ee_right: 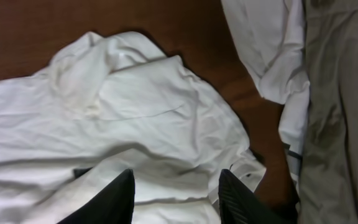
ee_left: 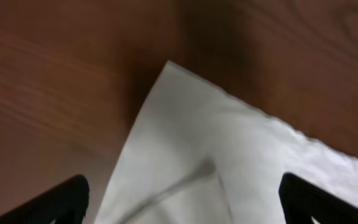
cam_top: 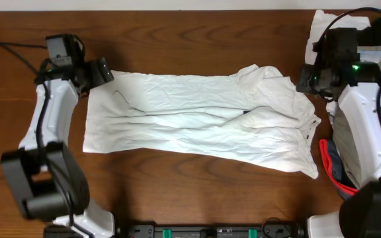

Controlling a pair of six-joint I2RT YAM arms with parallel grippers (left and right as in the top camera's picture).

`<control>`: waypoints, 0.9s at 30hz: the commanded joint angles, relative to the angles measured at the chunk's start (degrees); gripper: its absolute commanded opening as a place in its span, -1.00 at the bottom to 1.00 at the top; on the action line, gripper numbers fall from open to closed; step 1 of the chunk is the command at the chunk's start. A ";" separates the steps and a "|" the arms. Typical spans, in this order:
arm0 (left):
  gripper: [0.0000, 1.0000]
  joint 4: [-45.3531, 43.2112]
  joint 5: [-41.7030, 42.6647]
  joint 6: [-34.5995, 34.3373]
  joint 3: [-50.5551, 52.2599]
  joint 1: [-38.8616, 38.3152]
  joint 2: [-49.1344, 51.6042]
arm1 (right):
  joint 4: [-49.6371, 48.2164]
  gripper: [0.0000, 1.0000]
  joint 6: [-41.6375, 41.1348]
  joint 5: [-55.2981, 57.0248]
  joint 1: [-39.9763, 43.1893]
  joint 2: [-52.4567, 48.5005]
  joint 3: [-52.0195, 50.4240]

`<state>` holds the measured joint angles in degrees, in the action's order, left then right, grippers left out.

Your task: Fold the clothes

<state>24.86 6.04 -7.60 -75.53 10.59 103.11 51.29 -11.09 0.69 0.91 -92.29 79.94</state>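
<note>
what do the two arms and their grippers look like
The left arm and right arm are smooth white shells with black joint housings and thin black cables. A small green light glows on the right arm's wrist. The left gripper and right gripper have matte black fingers.

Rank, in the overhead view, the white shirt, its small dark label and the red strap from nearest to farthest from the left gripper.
1. The white shirt: its left corner lies right beside the left gripper.
2. The small dark label: on the shirt, right of its middle.
3. The red strap: far right, beyond the shirt.
</note>
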 commanded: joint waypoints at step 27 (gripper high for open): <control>0.96 -26.71 2.78 5.88 -2.73 -0.63 21.73 | 4.31 -0.29 0.85 -1.81 0.13 1.01 0.24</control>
<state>-1.87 7.57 -2.72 -76.77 10.28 123.20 55.51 -11.03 -0.67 0.91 -91.94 79.94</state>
